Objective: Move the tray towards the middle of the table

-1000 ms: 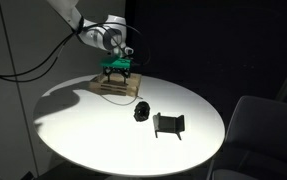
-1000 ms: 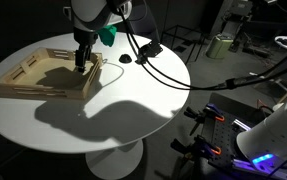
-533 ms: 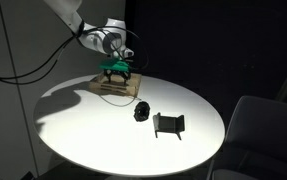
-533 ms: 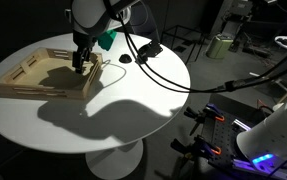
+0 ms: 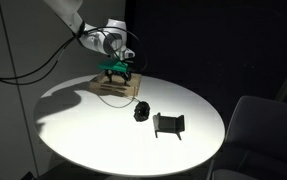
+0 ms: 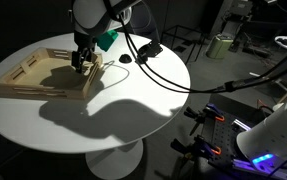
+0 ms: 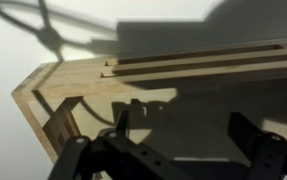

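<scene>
Directly beneath the pincer (image 7: 183, 125), whose fingers (image 7: 123, 122) stand spread over bare wood, lies the tray (image 6: 38, 78), close to the edge of the table (image 6: 123, 115). Best, I judge, to seat them firmly on the rim (image 7: 183, 62) ahead, then drag slowly so it slides flat; the tray looks empty

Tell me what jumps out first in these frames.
The wooden tray near the white table's edge, brightly lit in a dark room. The gripper sits over the tray's end nearest the table's middle, fingers apart. Further in on the table are a black bracket and a small black roundish object.
</scene>
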`<act>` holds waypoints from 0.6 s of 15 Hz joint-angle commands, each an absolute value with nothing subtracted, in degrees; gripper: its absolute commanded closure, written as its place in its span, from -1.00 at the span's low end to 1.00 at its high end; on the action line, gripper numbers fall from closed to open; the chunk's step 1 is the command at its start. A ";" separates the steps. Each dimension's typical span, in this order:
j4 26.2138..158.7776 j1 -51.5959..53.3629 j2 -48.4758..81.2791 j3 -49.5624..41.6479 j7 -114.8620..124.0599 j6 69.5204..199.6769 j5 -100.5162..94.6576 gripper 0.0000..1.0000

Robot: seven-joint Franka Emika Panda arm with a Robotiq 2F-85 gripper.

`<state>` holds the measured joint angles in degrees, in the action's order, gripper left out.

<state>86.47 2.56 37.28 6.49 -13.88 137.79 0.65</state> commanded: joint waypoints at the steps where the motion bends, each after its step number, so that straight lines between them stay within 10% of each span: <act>1: 86.18 3.09 36.77 5.66 -11.31 136.71 0.09 -1.00; 9: 87.20 4.32 35.54 3.74 -7.38 134.94 -1.23 -1.00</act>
<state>86.47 3.26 37.24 5.11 -10.64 136.83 0.24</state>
